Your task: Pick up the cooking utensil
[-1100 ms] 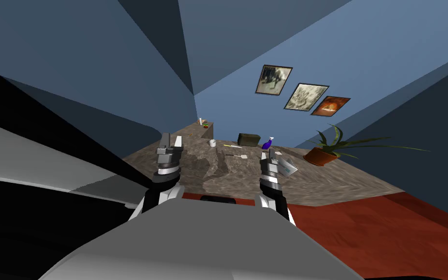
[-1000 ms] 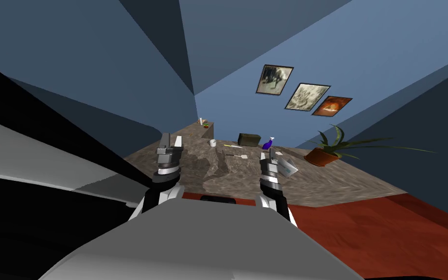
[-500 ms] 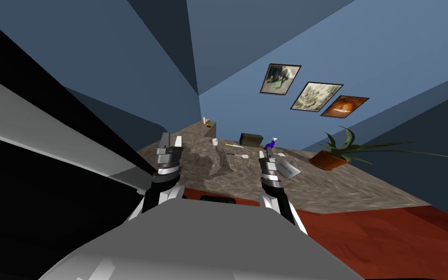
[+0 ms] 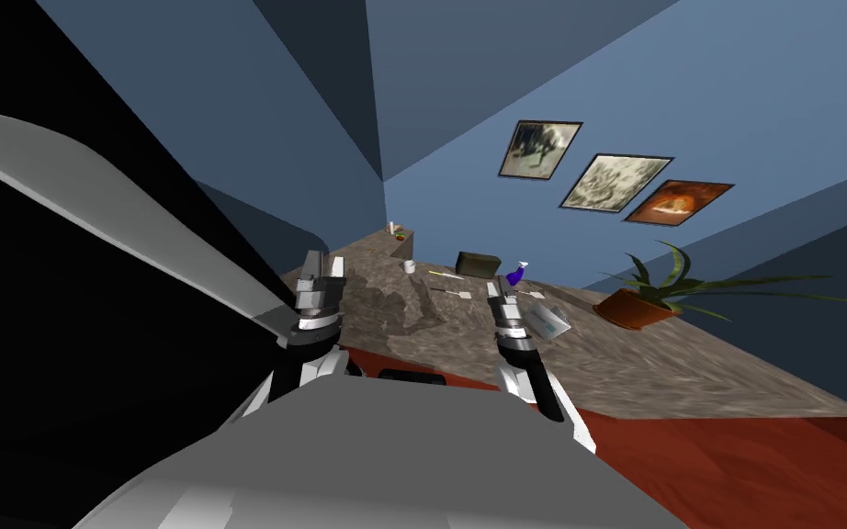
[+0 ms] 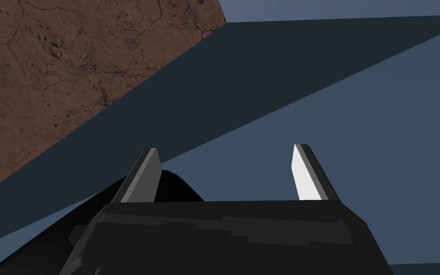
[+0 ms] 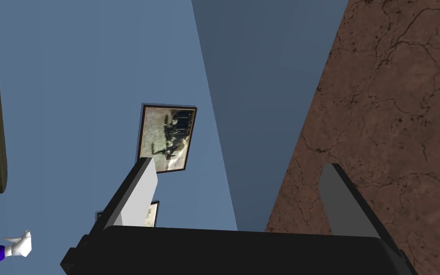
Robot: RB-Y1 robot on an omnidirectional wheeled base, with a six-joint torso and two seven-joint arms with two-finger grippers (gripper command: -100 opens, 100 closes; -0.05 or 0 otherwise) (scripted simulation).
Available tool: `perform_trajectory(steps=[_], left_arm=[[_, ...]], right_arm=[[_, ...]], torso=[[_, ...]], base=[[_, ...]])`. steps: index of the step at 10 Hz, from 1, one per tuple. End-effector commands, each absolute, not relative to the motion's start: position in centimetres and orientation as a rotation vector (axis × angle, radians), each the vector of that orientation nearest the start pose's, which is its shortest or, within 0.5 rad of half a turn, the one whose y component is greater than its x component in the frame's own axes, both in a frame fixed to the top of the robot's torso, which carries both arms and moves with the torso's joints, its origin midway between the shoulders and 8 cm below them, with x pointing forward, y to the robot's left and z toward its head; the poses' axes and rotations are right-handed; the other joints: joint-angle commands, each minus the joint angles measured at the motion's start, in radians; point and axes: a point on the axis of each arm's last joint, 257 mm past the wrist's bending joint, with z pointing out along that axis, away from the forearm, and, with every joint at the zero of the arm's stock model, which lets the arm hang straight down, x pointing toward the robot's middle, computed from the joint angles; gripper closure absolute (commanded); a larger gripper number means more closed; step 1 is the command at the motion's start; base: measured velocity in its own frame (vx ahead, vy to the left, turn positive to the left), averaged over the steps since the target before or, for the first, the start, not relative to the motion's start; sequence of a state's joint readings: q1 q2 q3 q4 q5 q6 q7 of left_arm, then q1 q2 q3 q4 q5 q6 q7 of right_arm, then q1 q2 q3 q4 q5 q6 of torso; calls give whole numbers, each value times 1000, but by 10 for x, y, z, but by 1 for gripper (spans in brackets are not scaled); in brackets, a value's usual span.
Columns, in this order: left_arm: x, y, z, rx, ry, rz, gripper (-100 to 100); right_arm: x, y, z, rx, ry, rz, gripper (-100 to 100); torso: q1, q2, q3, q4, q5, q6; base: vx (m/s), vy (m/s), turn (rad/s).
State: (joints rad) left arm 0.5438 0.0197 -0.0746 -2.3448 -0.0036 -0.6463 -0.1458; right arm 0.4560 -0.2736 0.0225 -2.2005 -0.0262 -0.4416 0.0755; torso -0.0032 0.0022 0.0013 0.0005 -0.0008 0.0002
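Both hands are empty with fingers spread wide. The left hand (image 4: 323, 267) and right hand (image 4: 501, 292) hover over the near part of the long brown mottled stone table (image 4: 651, 367), and both point out over the table towards the walls rather than down at it.

On the far side of the table sits a dark olive box (image 4: 477, 264), with a purple spray bottle with a white nozzle (image 4: 513, 274) just beside it.

Nearer than the box, between the lines of the two arms, lies a thin dark-handled utensil with a pale flat head (image 4: 450, 293). I take that as my target, not the thin yellowish stick (image 4: 441, 275) lying just beyond it.

The utensil is flat on the table, ahead of both hands and closer to the right one. Its long axis runs roughly across my front, pale head towards the right hand. I judge the right arm should go: reach forward and slightly inward, tip down, and close across the handle.
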Motion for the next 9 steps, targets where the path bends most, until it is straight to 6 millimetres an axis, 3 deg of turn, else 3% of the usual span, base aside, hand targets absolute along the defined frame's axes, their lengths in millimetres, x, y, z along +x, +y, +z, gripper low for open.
perform_trajectory(steps=[1,9], left_arm=[[304,251,63,-469,535,-1259,0],[304,251,63,-469,535,-1259,0]], right_arm=[[377,-250,-12,470,940,1251,-100],[392,-236,-19,265,1095,1240,-100]], torso=[[0,0,0,0,0,0],[0,0,0,0,0,0]], base=[[-60,-39,168],[-52,-39,150]])
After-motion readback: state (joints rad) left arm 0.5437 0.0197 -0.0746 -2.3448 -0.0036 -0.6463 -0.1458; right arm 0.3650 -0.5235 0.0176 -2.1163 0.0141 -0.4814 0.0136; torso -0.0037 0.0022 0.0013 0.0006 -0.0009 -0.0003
